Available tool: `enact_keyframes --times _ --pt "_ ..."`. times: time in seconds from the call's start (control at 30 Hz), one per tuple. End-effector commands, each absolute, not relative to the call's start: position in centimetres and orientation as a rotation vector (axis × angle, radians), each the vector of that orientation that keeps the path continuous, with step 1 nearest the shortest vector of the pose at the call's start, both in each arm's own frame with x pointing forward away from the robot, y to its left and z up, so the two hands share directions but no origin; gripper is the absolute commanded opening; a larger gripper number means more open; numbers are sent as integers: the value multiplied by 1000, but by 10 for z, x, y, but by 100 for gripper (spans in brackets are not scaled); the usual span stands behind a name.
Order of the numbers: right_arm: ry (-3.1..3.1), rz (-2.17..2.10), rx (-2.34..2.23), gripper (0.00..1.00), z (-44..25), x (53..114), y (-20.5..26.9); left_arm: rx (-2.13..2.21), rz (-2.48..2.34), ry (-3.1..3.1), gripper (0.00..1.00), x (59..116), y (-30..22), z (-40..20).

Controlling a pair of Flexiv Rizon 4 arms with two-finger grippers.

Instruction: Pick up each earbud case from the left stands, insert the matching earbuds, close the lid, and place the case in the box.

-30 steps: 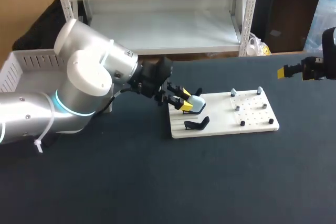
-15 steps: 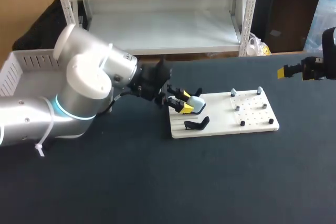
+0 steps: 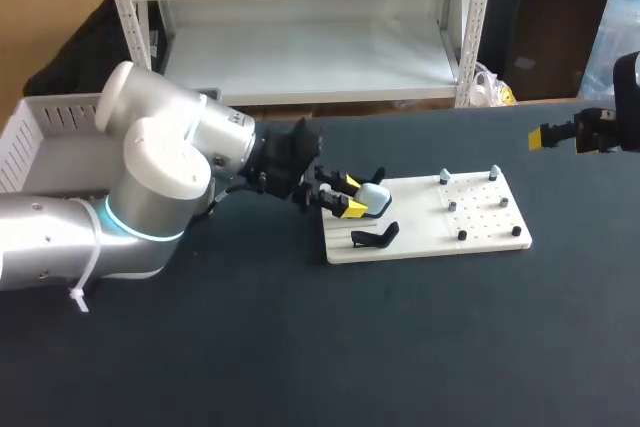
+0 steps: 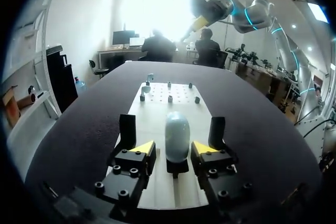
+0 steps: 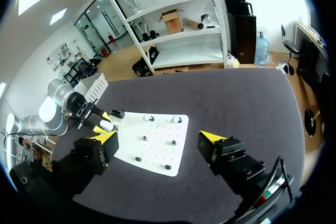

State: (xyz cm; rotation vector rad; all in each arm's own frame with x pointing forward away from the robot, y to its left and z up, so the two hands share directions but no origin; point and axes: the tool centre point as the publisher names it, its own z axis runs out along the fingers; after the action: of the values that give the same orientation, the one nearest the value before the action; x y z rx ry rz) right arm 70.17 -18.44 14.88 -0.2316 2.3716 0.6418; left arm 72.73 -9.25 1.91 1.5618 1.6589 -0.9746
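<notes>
A pale blue earbud case (image 3: 374, 195) with its lid shut rests on a black stand at the left end of the white board (image 3: 480, 234). My left gripper (image 3: 348, 197) straddles it from the left. In the left wrist view the case (image 4: 177, 132) stands between the gripper's (image 4: 173, 148) yellow tips with a gap at each side, so the gripper is open. A second black stand (image 3: 375, 237) just in front is bare. My right gripper (image 3: 560, 134) hangs open and holds nothing above the table's far right, well away from the board (image 5: 176, 158).
Several small pegs (image 3: 452, 205) stick up from the right half of the board. A white perforated box (image 3: 40, 132) sits at the table's back left, behind my left arm. Dark tabletop lies bare in front of the board.
My left arm's elbow and shoulder have swung a little left and toward the table's front. Its gripper stays around the case. The right arm has not moved.
</notes>
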Motion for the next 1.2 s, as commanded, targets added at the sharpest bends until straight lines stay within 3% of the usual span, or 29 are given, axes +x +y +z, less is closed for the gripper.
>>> enact_keyframes --times 0.03,0.93,0.97,1.03,1.1,1.13,1.2 --pt "2372 642 -233 100 149 702 -185 1560 -968 1644 43 724 -91 20" --pt "2372 642 -233 100 149 702 -185 1571 -955 1626 40 727 -100 19" --pt "2372 642 -233 100 149 702 -185 1572 -955 1625 38 727 -100 19" --pt "2372 642 -233 100 149 702 -185 1572 -955 1623 21 726 -101 19" --pt "2372 642 -233 100 149 702 -185 1572 -954 1622 15 726 -101 19" --pt "2372 642 -233 100 149 702 -185 1573 -954 1621 3 726 -101 19" --pt "2372 642 -233 100 149 702 -185 1573 -953 1619 0 725 -101 19"
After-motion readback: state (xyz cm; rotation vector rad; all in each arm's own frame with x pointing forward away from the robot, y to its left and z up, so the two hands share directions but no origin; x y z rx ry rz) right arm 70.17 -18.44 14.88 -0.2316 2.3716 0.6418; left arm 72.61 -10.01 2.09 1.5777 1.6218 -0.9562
